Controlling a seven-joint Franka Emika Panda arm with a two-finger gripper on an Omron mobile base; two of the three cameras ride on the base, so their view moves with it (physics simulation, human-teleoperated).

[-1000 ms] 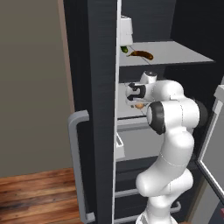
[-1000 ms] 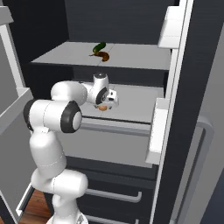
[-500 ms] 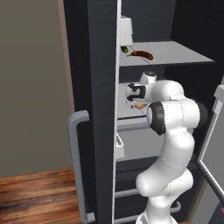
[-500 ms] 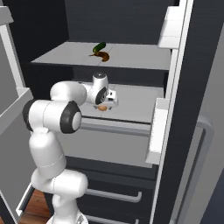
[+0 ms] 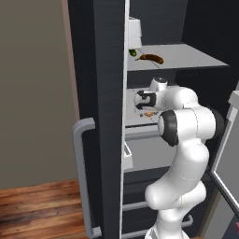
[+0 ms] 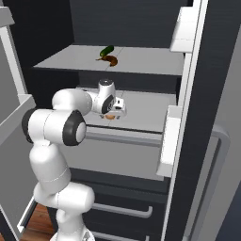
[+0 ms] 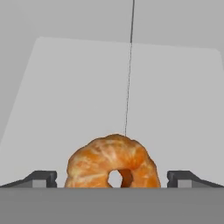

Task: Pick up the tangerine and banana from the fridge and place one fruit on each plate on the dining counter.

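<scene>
The fridge (image 6: pixel 141 28) stands open, its light grey shelves exposed. The white arm (image 5: pixel 186 135) folds upward from the base and reaches forward over the middle shelf (image 6: pixel 146 110), wrist bent down. On the upper shelf (image 6: pixel 141 63) lies the banana (image 6: pixel 110 59) — long axis across the shelf, ends at roughly 10 and 4 o'clock in the right base view — with a small dark green item (image 6: pixel 107 50) just behind it. The hand (image 7: pixel 112 178) is spread wide, gripping nothing; the tangerine (image 7: pixel 112 164) rests on the middle shelf between its fingertips (image 7: pixel 41 178) — clear of both — at 6 o'clock in the hand view.
</scene>
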